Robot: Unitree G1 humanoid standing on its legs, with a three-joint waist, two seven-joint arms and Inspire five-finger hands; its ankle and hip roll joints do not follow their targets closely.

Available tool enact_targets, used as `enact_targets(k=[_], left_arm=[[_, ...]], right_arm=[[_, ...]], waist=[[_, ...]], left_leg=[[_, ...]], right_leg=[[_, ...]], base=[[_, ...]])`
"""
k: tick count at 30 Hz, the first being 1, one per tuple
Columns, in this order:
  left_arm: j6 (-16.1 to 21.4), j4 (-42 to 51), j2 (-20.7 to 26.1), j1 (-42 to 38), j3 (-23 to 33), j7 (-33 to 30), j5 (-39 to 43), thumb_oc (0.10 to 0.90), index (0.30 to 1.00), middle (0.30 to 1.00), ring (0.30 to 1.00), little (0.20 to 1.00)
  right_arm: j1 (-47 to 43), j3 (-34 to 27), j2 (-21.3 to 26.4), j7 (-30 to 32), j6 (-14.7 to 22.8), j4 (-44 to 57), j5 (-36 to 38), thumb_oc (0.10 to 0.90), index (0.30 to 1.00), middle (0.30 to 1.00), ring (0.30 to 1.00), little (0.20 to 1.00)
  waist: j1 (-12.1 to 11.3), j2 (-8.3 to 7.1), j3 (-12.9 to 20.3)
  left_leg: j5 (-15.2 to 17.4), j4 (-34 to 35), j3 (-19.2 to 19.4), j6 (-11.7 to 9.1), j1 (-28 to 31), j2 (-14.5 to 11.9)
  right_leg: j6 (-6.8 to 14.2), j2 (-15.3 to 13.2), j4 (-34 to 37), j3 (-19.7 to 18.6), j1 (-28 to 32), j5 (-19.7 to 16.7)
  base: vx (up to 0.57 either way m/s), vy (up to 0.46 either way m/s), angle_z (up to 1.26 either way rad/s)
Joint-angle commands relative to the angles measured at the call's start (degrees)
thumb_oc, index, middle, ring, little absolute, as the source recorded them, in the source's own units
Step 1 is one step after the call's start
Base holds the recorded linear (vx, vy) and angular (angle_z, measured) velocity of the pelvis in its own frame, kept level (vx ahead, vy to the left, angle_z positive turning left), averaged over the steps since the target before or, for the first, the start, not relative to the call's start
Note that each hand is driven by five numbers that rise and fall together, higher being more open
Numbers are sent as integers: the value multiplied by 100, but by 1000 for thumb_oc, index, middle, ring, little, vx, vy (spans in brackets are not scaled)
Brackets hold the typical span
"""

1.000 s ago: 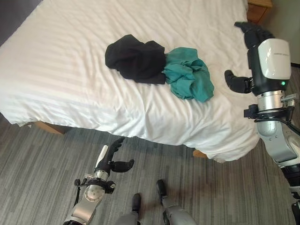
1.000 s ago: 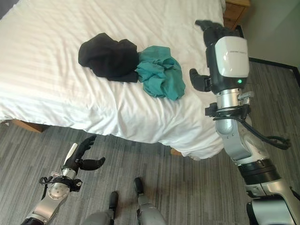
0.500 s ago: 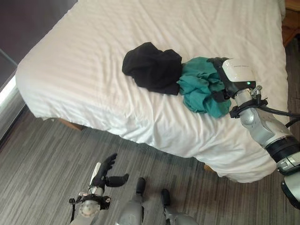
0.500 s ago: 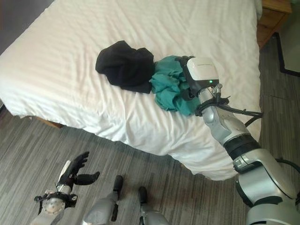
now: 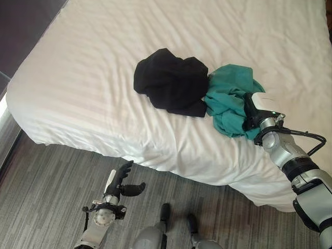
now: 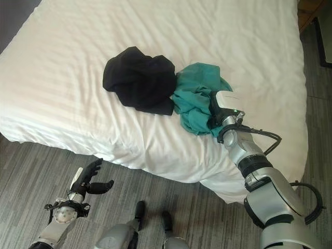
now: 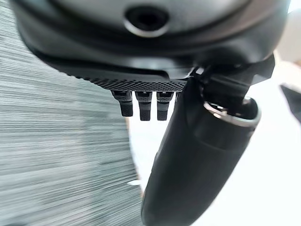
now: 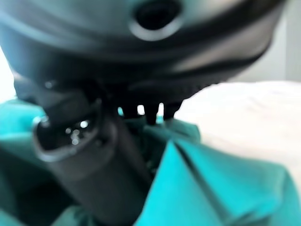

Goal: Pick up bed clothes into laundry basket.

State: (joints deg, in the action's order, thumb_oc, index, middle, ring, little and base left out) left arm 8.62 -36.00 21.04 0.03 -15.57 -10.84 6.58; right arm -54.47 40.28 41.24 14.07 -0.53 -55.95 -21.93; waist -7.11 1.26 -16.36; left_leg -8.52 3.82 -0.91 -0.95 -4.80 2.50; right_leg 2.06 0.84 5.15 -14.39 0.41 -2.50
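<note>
Teal garment (image 5: 228, 101) lies crumpled on the white bed (image 5: 104, 67), toward the near right part of the mattress, close to the near edge. Its left side touches and slightly tucks under a black garment (image 5: 171, 83), which sits bunched just to the left and a bit farther back. Both pieces rest on the sheet, neither lifted.

Right hand (image 5: 253, 111) is down on the right near side of the teal garment, pressed into the cloth. In the right wrist view the thumb (image 8: 89, 165) and short finger stubs push against teal folds (image 8: 211, 188), cloth bulging up around them, white sheet beyond. Fingers are buried in the fabric, so cannot tell whether they are curled round it or straight.

Left hand (image 5: 120, 181) hangs low over the grey striped floor (image 5: 46, 207), near side of the bed, well apart from both garments. Fingers straight and pointing up toward the bed edge, thumb stuck out to the right, nothing in it. Left wrist view shows the same: fingers (image 7: 141, 106) extended, thumb in front, floor and white bed edge past them.
</note>
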Motion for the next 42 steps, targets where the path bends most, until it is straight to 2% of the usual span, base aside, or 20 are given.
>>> enact_targets(k=[1, 6, 9, 14, 15, 16, 20, 21, 22, 24, 27, 28, 30, 33, 34, 35, 39, 40, 41, 42], left_arm=[[113, -503, -12, 111, 17, -130, 114, 800, 900, 900, 900, 900], [-100, -2703, -412, -118, 720, -3, 1101, 800, 900, 900, 900, 900], [-348, -3758, -236, -24, 1487, -60, 1139, 800, 900, 900, 900, 900], [-345, -3766, -226, -31, 1482, -58, 1135, 800, 900, 900, 900, 900], [-509, -4010, -170, 141, 2138, -169, 971, 800, 900, 900, 900, 900], [-513, -3903, -90, 150, 2373, -232, 979, 800, 900, 900, 900, 900], [-520, -3894, 80, 140, 2283, -235, 977, 800, 900, 900, 900, 900], [-308, -3066, 233, -3, 2983, -577, 1223, 800, 900, 900, 900, 900], [-327, -3046, 405, -37, 2819, -579, 1220, 800, 900, 900, 900, 900], [-328, -3052, 488, -97, 2672, -577, 1226, 800, 900, 900, 900, 900], [-328, -3054, 500, -114, 2638, -577, 1228, 800, 900, 900, 900, 900], [-168, 181, 1962, -380, 3387, -1859, 195, 800, 900, 900, 900, 900], [-234, 385, 2335, -754, 3448, -2147, 10, 800, 900, 900, 900, 900], [-231, 374, 2351, -757, 3460, -2148, 13, 800, 900, 900, 900, 900], [-302, 315, 2920, -1444, 3292, -2359, -64, 800, 900, 900, 900, 900], [-333, 127, 3345, -2002, 3000, -2380, -111, 800, 900, 900, 900, 900], [-321, 91, 3368, -2058, 2960, -2382, -104, 800, 900, 900, 900, 900], [-415, -6, 3748, -2683, 2538, -2404, -336, 800, 900, 900, 900, 900], [-501, -483, 4041, -3678, 1660, -2352, -622, 800, 900, 900, 900, 900], [-530, -736, 4043, -4058, 1288, -2287, -709, 800, 900, 900, 900, 900]], right_arm=[[-670, 364, 28, -4, -31, -527, -249, 400, 300, 300, 300, 300], [-1759, 377, 695, 114, -112, -25, 153, 400, 300, 300, 300, 300], [-2246, -117, 1691, 557, -141, 1106, 815, 400, 300, 300, 300, 300], [-2210, -152, 1706, 553, -157, 1141, 813, 400, 300, 300, 300, 300], [-1952, -995, 3116, 1235, -93, 2580, 1129, 400, 300, 300, 300, 300], [-836, -2252, 3706, 1528, -112, 3077, 1227, 400, 300, 300, 300, 300], [-9, -3062, 3697, 1517, -126, 3290, 1181, 400, 300, 300, 300, 300], [2455, -5303, 3368, 1952, 231, 3027, 2253, 400, 300, 300, 300, 300], [3259, -6073, 3194, 1926, 227, 3266, 2217, 400, 300, 300, 300, 300], [3787, -6589, 3107, 1897, 209, 3431, 2206, 400, 300, 300, 300, 300], [3895, -6696, 3095, 1890, 205, 3463, 2207, 400, 300, 300, 300, 300], [6185, -7281, 1407, 1773, -174, 1708, 1852, 400, 300, 300, 300, 300], [6234, -6885, 1010, 1623, -267, 834, 1918, 400, 300, 300, 300, 300], [6186, -6846, 1014, 1631, -248, 795, 1926, 400, 300, 300, 300, 300], [6216, -6334, 599, 1340, -365, -344, 2264, 400, 300, 300, 300, 300], [6099, -5964, 292, 1103, -277, -1155, 2486, 400, 300, 300, 300, 300], [6079, -5965, 278, 1105, -261, -1182, 2491, 400, 300, 300, 300, 300], [6165, -5542, -67, 805, -295, -1839, 2694, 400, 300, 300, 300, 300], [6160, -5143, -359, 613, -259, -2309, 2760, 400, 300, 300, 300, 300], [6216, -5062, -504, 551, -268, -2450, 2741, 400, 300, 300, 300, 300]], waist=[[-160, -337, 452], [96, -473, 565], [306, -538, 775], [300, -547, 770], [592, -433, 964], [726, -376, 1025], [624, -532, 1038], [1280, -178, 1068], [1125, -341, 1118], [967, -416, 1114], [925, -425, 1112], [1266, -205, 981], [1306, -163, 955], [1312, -174, 953], [1461, 6, 935], [1535, 35, 869], [1516, 22, 862], [1685, 180, 859], [1780, 219, 821], [1798, 233, 814]], left_leg=[[404, 118, -23, -421, -417, -203], [461, 118, 112, -495, -201, -305], [533, 118, 201, -525, -43, -367], [538, 118, 199, -524, -37, -366], [667, 118, 265, -511, 128, -392], [685, 118, 272, -511, 161, -416], [687, 118, 264, -511, 163, -415], [650, 118, 374, -519, 160, -471], [757, 118, 353, -511, 190, -444], [757, 118, 363, -508, 198, -435], [759, 118, 371, -508, 201, -436], [802, 118, 470, -499, 254, -518], [722, 118, 517, -505, 220, -568], [720, 118, 524, -506, 215, -571], [709, 118, 565, -516, 234, -600], [635, 118, 588, -545, 221, -634], [627, 118, 594, -549, 212, -640], [627, 118, 630, -556, 250, -655], [556, 118, 638, -577, 227, -691], [539, 118, 659, -588, 218, -701]], right_leg=[[610, -566, -15, -119, -74, 419], [655, -574, -15, -141, -2, 395], [686, -604, -15, -111, 71, 390], [686, -605, -15, -107, 78, 395], [724, -665, -15, -57, 167, 425], [736, -677, -15, -39, 179, 394], [736, -678, -15, -30, 185, 398], [781, -664, -15, -123, 111, 259], [774, -693, -15, -85, 151, 360], [777, -703, -15, -95, 154, 365], [778, -703, -15, -103, 153, 364], [775, -647, -23, -273, 116, 351], [755, -594, -23, -352, 72, 299], [754, -592, -23, -360, 63, 295], [744, -576, -28, -395, 93, 343], [731, -540, -27, -419, 81, 311], [729, -534, -27, -426, 69, 302], [731, -527, -31, -425, 103, 344], [726, -487, -28, -420, 80, 311], [726, -473, -28, -422, 62, 306]], base=[[0, 0, 0], [6, 7, 0], [54, 15, -3], [29, 1, -9], [102, -17, -9], [103, -17, 20], [-19, -18, -15], [-14, -47, -36], [-13, -46, 28], [34, 5, 25], [-10, -65, -55], [-29, -222, -34], [-49, -168, 20], [-12, -33, -20], [-32, -87, -34], [-36, -89, -35], [-3, -16, -22], [2, -65, -5], [2, -73, 18], [-22, -48, 18]])
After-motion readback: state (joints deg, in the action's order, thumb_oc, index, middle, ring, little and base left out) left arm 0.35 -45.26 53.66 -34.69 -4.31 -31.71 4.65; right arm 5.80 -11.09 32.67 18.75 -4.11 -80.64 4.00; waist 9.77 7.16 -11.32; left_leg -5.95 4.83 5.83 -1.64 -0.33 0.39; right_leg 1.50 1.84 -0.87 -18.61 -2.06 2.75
